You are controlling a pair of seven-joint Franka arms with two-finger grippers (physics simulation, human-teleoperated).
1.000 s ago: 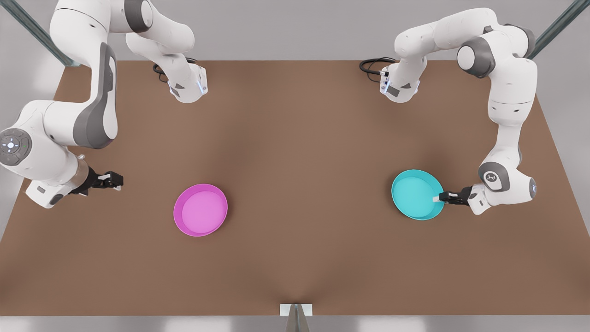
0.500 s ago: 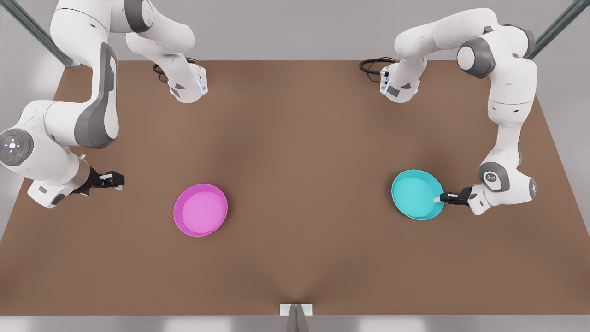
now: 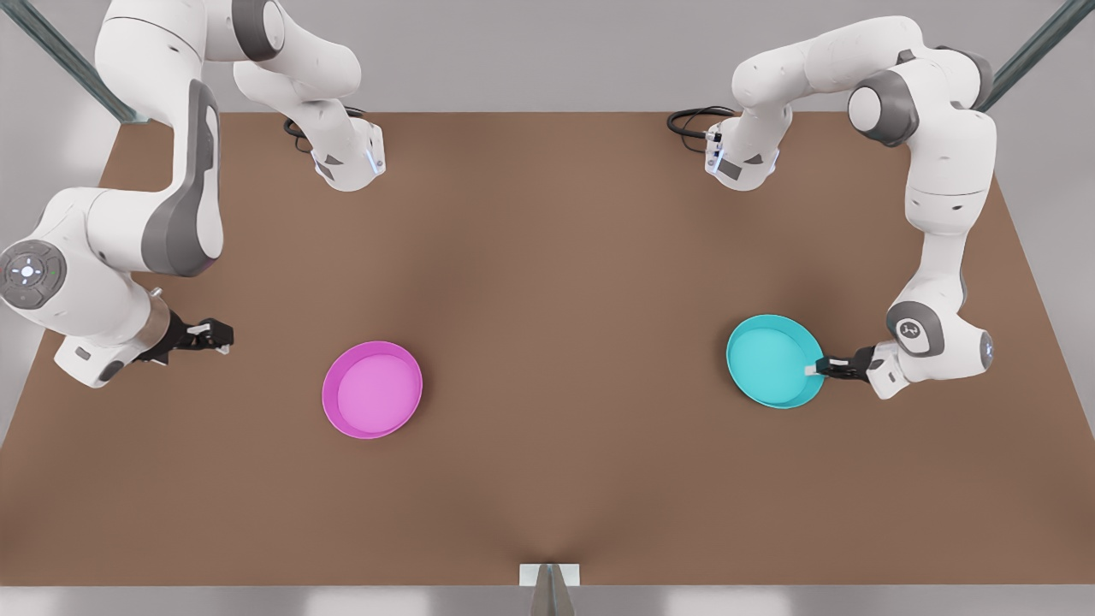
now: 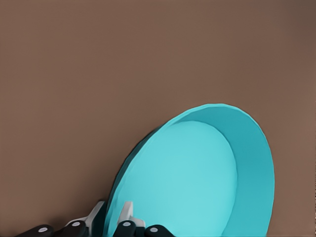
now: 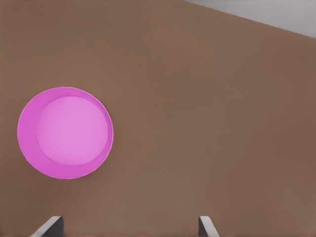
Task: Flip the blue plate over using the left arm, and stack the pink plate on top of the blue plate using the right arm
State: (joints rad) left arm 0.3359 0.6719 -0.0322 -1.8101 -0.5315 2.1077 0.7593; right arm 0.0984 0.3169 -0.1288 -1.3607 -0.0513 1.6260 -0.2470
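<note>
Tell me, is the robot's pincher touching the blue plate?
Touching. In the left wrist view, the left gripper has one finger on each side of the blue plate rim, pinching it.

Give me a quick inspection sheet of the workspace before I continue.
Surface: brown table, flat, bare between the plates.
Blue plate: rim up, on the front view's right, not yet flipped.
Pink plate: rim up, on the front view's left, untouched.
Clutter: nothing seen.
Left tool: shut on the blue plate's rim, one finger inside, one outside.
Right tool: open, waiting apart from the pink plate.
Cables: black loops at both arm bases, away from the plates.
Surroundings: grey floor, metal frame bars at the far corners.
</note>
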